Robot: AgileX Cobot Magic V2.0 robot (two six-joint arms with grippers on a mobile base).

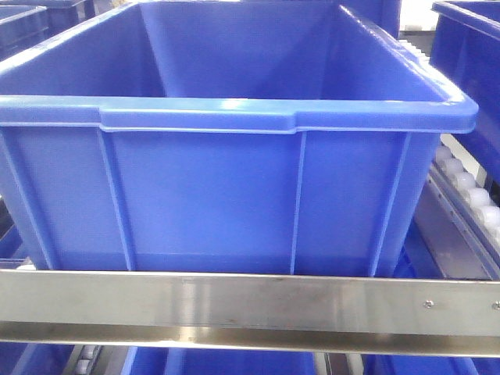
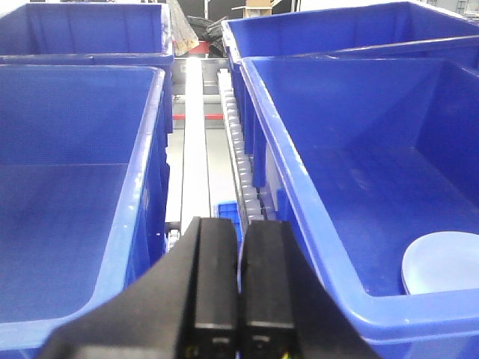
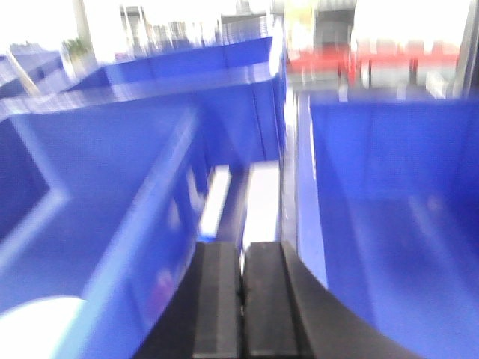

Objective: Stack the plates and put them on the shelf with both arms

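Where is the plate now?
In the left wrist view, a plate lies on the floor of the right blue crate, at its near corner, right of the shut left gripper.

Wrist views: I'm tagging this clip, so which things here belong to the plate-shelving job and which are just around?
Part of the job:
- plate lying in the right-hand crate
- shelf rail
- left gripper, fingers together, empty
- right gripper, fingers together, empty

Just around:
- left-hand crate
- back crates
- white roller track
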